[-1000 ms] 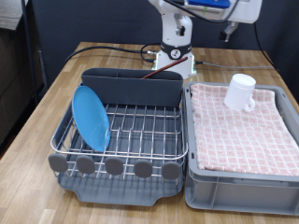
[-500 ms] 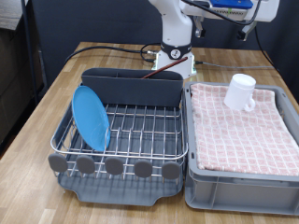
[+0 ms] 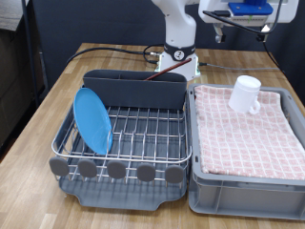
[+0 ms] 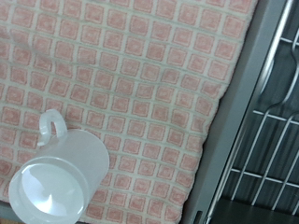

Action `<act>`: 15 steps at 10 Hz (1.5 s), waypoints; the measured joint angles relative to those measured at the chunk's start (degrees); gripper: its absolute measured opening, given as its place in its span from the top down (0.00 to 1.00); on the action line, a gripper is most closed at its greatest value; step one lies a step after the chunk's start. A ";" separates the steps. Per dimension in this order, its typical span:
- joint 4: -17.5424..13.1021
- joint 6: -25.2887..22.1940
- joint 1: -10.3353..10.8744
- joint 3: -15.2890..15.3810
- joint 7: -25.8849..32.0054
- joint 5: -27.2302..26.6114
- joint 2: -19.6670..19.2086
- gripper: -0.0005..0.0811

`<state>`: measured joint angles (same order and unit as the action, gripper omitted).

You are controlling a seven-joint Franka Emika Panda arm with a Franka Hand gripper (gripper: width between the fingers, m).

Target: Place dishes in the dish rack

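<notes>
Round flat light-blue plate [image 3: 92, 120] against the dark grey plastic dish rack [image 3: 124, 180] with its silver wire grid [image 3: 143, 132]. The white handled mug [image 4: 58, 175] sits on a pink-and-white checked cloth [image 4: 140, 84] in a grey bin [image 3: 246, 189]. Light-brown wooden table [image 3: 48, 100].

The pincer [image 3: 242, 34] hangs high at the exterior view's top right, arm raised.
</notes>
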<state>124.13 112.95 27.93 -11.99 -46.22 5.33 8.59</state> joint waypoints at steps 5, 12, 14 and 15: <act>0.04 -2.01 1.27 3.17 -2.26 -1.20 -0.90 0.01; -0.15 -5.60 1.55 5.26 -3.72 -1.13 -1.21 0.01; -0.35 -9.14 1.82 6.71 -5.19 -2.14 -2.22 0.01; -0.74 -10.60 1.88 7.18 -5.62 -3.15 -3.42 0.01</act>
<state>123.39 102.36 29.82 -4.81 -51.84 2.18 5.17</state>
